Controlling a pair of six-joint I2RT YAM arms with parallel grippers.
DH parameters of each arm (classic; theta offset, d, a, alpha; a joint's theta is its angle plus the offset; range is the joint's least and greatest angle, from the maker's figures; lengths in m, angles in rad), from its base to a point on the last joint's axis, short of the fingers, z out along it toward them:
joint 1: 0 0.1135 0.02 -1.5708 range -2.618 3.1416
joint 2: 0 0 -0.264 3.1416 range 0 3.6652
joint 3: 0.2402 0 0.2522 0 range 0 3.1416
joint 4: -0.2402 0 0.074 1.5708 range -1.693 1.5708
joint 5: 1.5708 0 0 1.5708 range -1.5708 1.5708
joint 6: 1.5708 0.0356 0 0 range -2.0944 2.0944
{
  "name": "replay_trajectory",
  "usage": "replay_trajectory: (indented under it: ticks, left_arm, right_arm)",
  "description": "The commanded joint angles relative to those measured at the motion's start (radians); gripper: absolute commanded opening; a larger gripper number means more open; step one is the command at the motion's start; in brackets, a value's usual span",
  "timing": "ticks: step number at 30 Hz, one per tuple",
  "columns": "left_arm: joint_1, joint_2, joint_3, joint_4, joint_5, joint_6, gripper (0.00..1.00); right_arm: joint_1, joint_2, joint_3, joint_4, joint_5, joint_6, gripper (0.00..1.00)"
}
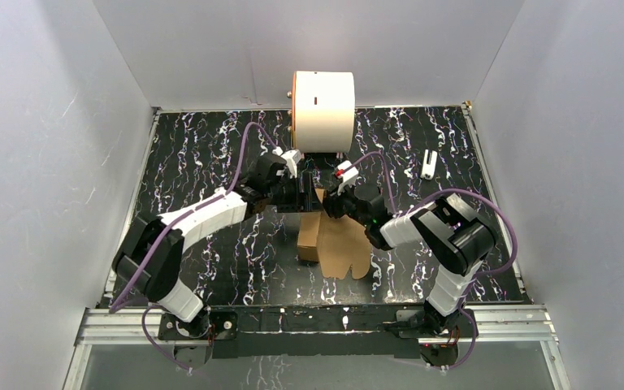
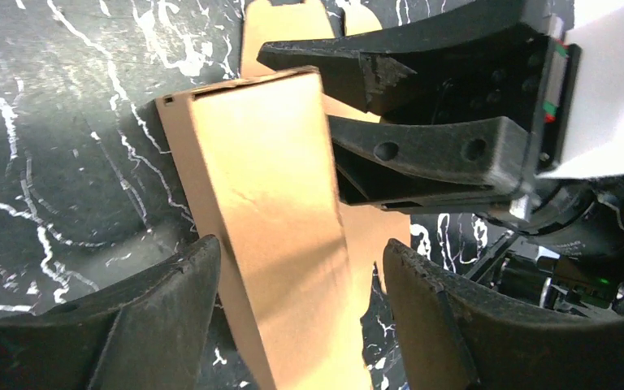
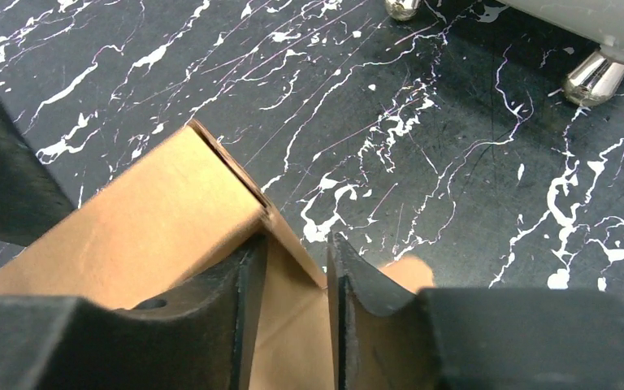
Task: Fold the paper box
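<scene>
Brown cardboard paper box (image 1: 337,244) lies mid-table with one panel raised. The left gripper (image 2: 301,248) stands wide open astride that panel. The right gripper (image 3: 296,248) is narrowly parted at its edge, not visibly pinching. Step: creasing this wall. Next, likely pressing it square.

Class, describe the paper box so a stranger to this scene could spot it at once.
Find the big white cylinder at the table's far edge. Just in front of it, mid-table, lies the paper box: the only brown cardboard on the black marbled top.
</scene>
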Motion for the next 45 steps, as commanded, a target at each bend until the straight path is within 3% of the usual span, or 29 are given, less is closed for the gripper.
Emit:
replay_trajectory:
  ticks: [1,7,17,20,27,34,41,45]
  left_arm:
    - [-0.012,-0.128,0.064,-0.146,-0.162,0.045,0.72]
    - [-0.012,-0.188,0.081,-0.229,-0.237,0.077,0.83]
    - [-0.074,-0.199,0.117,-0.352,-0.391,0.053,0.85]
    - [-0.103,-0.178,0.125,-0.365,-0.425,0.038,0.85]
    - [-0.123,-0.09,0.141,-0.343,-0.411,-0.01,0.85]
    - [-0.122,-0.008,0.153,-0.285,-0.372,-0.034,0.86]
    - [-0.122,0.029,0.132,-0.217,-0.312,-0.064,0.84]
    - [-0.12,0.032,0.117,-0.207,-0.305,-0.073,0.76]
  right_arm:
    - [0.003,-0.065,0.018,0.006,-0.023,-0.007,0.46]
    - [-0.001,-0.143,-0.008,-0.081,-0.026,-0.014,0.61]
    - [-0.05,-0.4,-0.045,-0.378,0.139,0.026,0.85]
    - [-0.053,-0.495,-0.067,-0.472,0.215,0.064,0.98]
    - [-0.068,-0.701,-0.185,-0.558,0.302,0.26,0.99]
    - [-0.07,-0.862,-0.279,-0.561,0.354,0.272,0.98]
    - [-0.07,-0.882,-0.28,-0.582,0.363,0.264,0.99]
    - [-0.071,-0.864,-0.272,-0.579,0.343,0.269,0.98]
